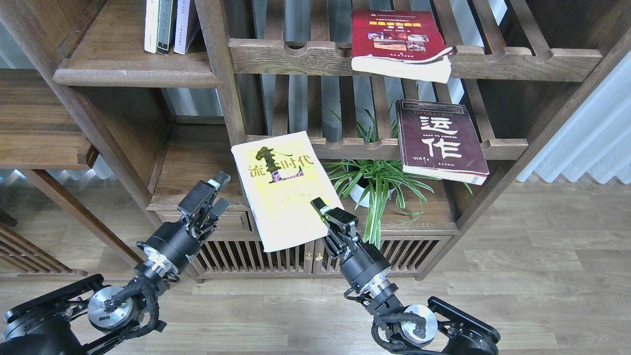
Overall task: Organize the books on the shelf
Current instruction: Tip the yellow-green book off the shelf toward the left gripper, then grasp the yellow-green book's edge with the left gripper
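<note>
From the head view, the yellow-green book is held up in front of the bookcase, cover facing the camera, its long axis tilted so the top edge leans up and to the left and the bottom edge hangs lower right, over the slatted cabinet doors. The right gripper pinches the book's lower right edge, one finger showing on the cover side, clamped on the book. The left gripper sits just left of the book, apart from it, its two fingers spread with a visible gap and nothing between them. The maroon book lies cover-up on the lower slatted shelf, long axis running front to back, its near end overhanging the notched rail, title upright toward the camera. The red book rests the same way on the upper slatted shelf, its white page edge drooping over the rail. The solid shelf at upper left carries three thin upright books, spines facing out. A potted plant stands below the maroon book, right of the yellow-green one.
</note>
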Available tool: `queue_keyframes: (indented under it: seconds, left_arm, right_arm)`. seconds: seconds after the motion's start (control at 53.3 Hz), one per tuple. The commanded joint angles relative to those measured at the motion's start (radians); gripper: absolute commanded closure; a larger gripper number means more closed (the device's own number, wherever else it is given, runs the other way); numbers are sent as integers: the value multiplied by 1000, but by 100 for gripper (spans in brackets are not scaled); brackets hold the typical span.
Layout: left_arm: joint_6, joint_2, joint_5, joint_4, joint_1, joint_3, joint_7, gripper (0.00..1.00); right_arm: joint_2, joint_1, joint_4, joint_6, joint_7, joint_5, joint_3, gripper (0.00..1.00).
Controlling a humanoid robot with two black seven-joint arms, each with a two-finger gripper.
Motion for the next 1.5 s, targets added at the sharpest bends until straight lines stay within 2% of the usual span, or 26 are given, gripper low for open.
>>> queue_keyframes:
  seconds: [0.0,0.338,0.469,0.901,1.22,1.258,1.295,1.483]
  left_arm:
    - [0,0,-4,-1,0,13,6,2]
    - [0,-20,-4,-1,-1,15,8,3]
    - [0,-18,-2,-1,-1,16,8,11]
    - [0,-18,1,1,-1,16,11,12]
    - [0,-20,1,-1,8,18,60,14]
    - [0,-20,1,-4,10,19,63,17]
    - [0,-22,1,-5,8,28,63,26]
    - [0,-25,1,-5,6,33,63,35]
  right_arm:
    - [0,-7,16,0,0,-5,-4,94]
    - [0,-10,12,0,0,-29,-44,92]
    - [3,-10,12,0,0,-37,-50,92]
    - [9,-10,12,0,0,-52,-93,90]
    - [10,-9,9,0,0,-57,-94,90]
    - [10,-9,9,0,0,-57,-94,90]
    - [10,-9,9,0,0,-57,-94,90]
    - [10,-9,9,0,0,-57,-94,90]
